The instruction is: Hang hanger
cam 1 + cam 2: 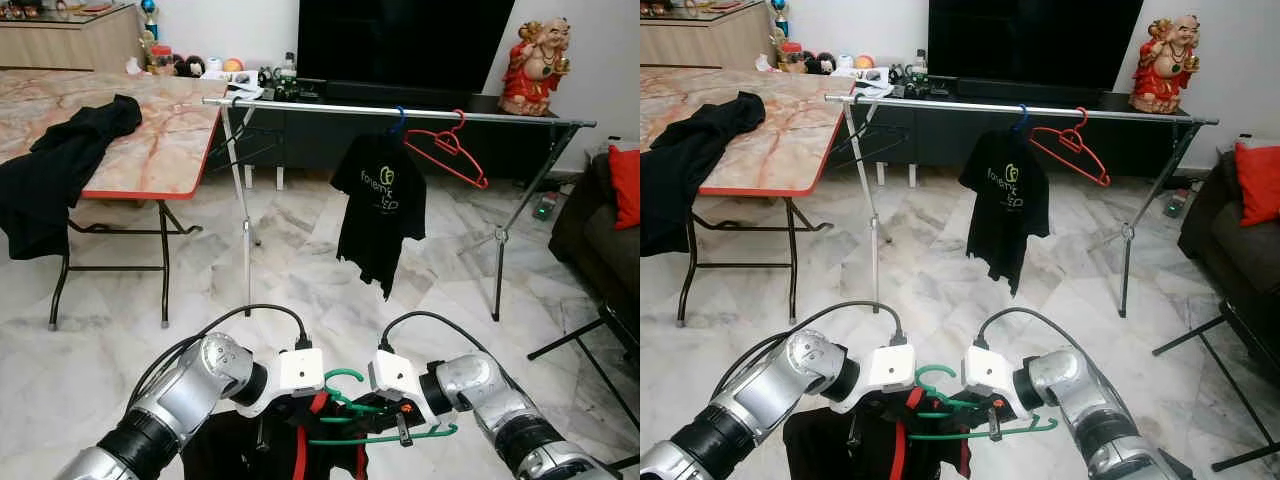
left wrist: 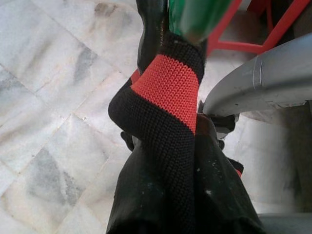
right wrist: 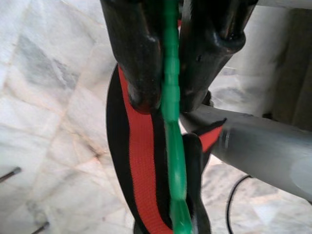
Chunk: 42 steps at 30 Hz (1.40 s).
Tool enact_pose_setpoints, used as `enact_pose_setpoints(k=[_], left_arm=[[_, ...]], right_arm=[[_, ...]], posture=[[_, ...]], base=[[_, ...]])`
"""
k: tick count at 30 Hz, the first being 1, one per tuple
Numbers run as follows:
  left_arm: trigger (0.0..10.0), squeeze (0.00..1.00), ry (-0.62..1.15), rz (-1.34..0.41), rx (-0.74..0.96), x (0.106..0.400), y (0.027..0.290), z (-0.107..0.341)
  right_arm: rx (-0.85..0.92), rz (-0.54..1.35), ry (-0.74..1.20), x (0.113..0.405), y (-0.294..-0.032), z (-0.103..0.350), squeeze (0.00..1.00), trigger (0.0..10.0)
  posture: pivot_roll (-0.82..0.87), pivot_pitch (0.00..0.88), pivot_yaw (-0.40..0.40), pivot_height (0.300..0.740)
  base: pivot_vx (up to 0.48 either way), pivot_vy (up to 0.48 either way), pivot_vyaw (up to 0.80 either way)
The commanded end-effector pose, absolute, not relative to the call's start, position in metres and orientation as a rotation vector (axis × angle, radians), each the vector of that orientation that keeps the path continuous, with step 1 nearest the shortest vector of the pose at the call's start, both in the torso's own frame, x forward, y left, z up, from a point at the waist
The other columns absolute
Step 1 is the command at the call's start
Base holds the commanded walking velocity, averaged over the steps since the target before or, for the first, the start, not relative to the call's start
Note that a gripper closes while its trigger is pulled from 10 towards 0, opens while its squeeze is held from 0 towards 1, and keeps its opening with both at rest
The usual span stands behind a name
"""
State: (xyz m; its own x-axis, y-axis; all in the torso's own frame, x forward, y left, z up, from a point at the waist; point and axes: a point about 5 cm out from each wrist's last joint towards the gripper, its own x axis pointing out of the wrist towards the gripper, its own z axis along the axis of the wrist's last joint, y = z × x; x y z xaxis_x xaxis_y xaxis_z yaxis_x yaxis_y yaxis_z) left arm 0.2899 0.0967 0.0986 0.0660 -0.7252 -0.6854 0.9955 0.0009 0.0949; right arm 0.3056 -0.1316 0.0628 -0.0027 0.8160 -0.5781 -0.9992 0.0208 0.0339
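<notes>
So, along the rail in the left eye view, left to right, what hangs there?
Black hanger → black T-shirt on a blue hook → red hanger; the red figurine stands behind the rail's right end.

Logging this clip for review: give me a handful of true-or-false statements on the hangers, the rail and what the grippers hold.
1. The right gripper has its fingers closed on a green hanger. True.
2. The clothes rail already carries a black T-shirt. True.
3. The red hanger on the rail holds a shirt. False: it hangs bare.
4. The garment on the green hanger is plain white. False: it is black with red bands.
5. A black garment lies draped over the table edge. True.
</notes>
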Motion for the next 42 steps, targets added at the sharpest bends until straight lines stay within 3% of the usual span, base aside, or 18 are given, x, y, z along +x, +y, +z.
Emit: enact_pose_setpoints(k=[1,33,34,35,36,37,39,42], left_arm=[[10.0,0.0,0.488,-1.434,0.698,0.297,0.098,0.109],[10.0,0.0,0.421,-1.455,0.836,0.307,0.098,0.145],[10.0,0.07,0.423,-1.453,0.844,0.307,0.098,0.145],[10.0,0.07,0.426,-1.455,0.853,0.308,0.098,0.146],[10.0,0.23,0.426,-1.461,0.86,0.308,0.097,0.149],[10.0,0.61,0.422,-1.465,0.861,0.308,0.096,0.15],[10.0,1.0,0.414,-1.466,0.862,0.309,0.096,0.152],[10.0,1.0,0.412,-1.462,0.868,0.309,0.097,0.153]], right_arm=[[-0.486,1.487,0.534,0.306,-0.137,0.06,0.0,0.0],[-0.428,1.121,0.315,0.306,-0.126,0.043,0.0,0.0],[-0.427,1.108,0.314,0.306,-0.126,0.043,0.0,0.0],[-0.426,1.093,0.312,0.306,-0.126,0.042,0.0,0.0],[-0.415,1.072,0.312,0.305,-0.126,0.04,0.0,0.0],[-0.414,1.069,0.315,0.304,-0.125,0.038,0.0,0.0],[-0.414,1.069,0.32,0.302,-0.123,0.035,0.0,0.0],[-0.409,1.062,0.319,0.3,-0.121,0.034,0.0,0.0]], posture=[[0.09,0.002,-0.096,0.74],[0.13,0.003,-0.074,0.74],[0.13,0.003,-0.073,0.74],[0.13,0.003,-0.073,0.74],[0.14,0.001,-0.073,0.74],[0.14,0.0,-0.072,0.74],[0.14,0.0,-0.071,0.74],[0.15,0.0,-0.07,0.74]], base=[[0.0,0.0,0.0],[0.0,0.0,0.0],[0.0,0.0,0.0],[0.0,0.0,0.0],[0.0,0.0,0.0],[0.0,0.0,0.0],[0.0,0.0,0.0],[0.0,0.0,0.0]])
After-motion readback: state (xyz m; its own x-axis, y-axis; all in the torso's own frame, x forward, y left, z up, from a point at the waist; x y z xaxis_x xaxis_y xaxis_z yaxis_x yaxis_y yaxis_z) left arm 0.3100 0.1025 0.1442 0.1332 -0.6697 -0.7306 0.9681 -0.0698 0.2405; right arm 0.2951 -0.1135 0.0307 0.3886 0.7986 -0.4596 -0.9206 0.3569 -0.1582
